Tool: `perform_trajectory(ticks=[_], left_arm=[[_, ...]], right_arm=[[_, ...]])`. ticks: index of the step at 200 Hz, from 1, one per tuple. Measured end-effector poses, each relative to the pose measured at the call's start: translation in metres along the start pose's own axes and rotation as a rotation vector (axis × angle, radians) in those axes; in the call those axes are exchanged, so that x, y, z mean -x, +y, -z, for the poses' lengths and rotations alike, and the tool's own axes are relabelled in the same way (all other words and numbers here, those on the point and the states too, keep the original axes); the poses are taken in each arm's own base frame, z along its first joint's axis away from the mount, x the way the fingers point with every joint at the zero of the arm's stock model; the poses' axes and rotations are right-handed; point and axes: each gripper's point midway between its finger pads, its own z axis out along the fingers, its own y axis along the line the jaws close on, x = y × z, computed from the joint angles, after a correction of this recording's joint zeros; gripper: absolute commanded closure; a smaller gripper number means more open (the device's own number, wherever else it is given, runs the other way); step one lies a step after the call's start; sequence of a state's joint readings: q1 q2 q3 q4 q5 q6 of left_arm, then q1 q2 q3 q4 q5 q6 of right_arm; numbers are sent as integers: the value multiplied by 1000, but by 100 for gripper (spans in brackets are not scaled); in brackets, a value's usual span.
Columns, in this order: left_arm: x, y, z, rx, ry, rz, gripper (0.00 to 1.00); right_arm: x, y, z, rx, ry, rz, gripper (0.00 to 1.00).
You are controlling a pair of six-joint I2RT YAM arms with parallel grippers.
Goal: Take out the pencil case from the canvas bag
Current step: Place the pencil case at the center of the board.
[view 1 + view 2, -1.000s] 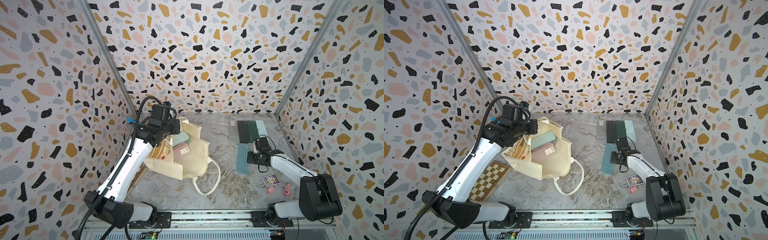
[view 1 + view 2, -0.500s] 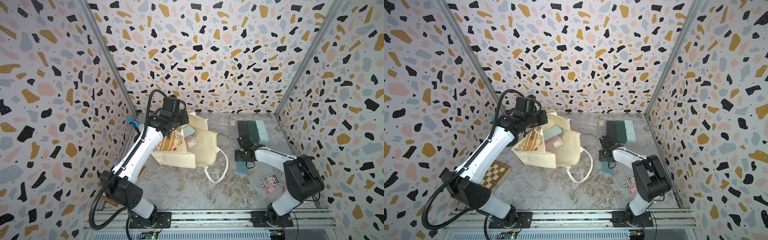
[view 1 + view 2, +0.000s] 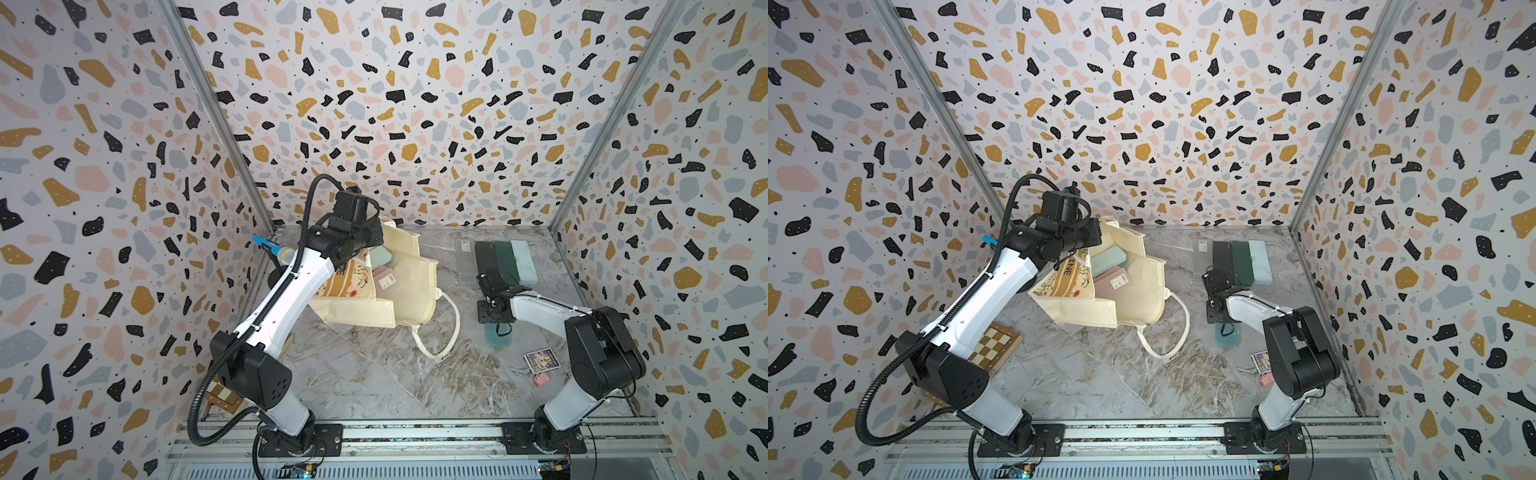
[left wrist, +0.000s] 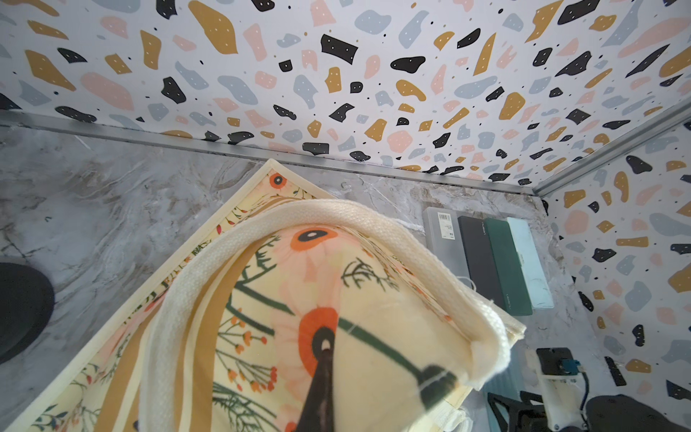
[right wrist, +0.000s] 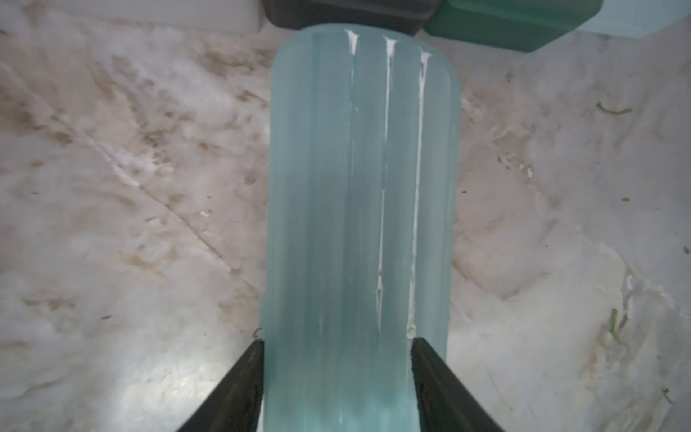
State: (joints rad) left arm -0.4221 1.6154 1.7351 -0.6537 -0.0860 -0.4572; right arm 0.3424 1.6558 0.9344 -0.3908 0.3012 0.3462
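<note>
The cream canvas bag (image 3: 409,291) (image 3: 1133,299) lies open on the marble floor, floral side raised. My left gripper (image 4: 325,348) is shut on its printed cloth by a handle (image 4: 299,213) and holds that edge up. Inside the bag lie a mint pencil case (image 3: 380,257) and a pink one (image 3: 386,279). My right gripper (image 5: 336,340) is low at the right, its fingers pressed on both long sides of a translucent blue pencil case (image 5: 359,187) (image 3: 496,338) flat on the floor.
A row of clear, black, dark green and pale mint cases (image 3: 503,257) sits at the back right. The bag's loose handle (image 3: 446,328) loops toward the blue case. A chessboard (image 3: 994,345) lies under my left arm; a card (image 3: 540,360) and a pink trinket (image 3: 540,379) lie by the right arm.
My left arm swung the raised bag edge to the right and back, dragging the bag along. My right gripper moved left onto the blue case and its fingers now sit against it.
</note>
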Motion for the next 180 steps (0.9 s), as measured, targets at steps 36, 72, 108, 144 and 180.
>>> perform_trajectory(ticks=[36, 72, 108, 144, 180], left_arm=[[-1, 1, 4, 4, 3, -36, 100], [-2, 0, 5, -4, 9, -48, 100], [-4, -4, 5, -29, 20, -47, 100], [-5, -6, 6, -39, 24, -47, 100], [-5, -6, 6, -38, 24, -47, 100]], right_arm=[[1, -23, -5, -28, 16, -15, 48], [3, -45, -10, -63, 29, -42, 49], [7, -65, -16, -115, 36, -64, 49], [13, -80, -21, -170, 41, -65, 50], [19, -88, -27, -226, 49, -49, 44]])
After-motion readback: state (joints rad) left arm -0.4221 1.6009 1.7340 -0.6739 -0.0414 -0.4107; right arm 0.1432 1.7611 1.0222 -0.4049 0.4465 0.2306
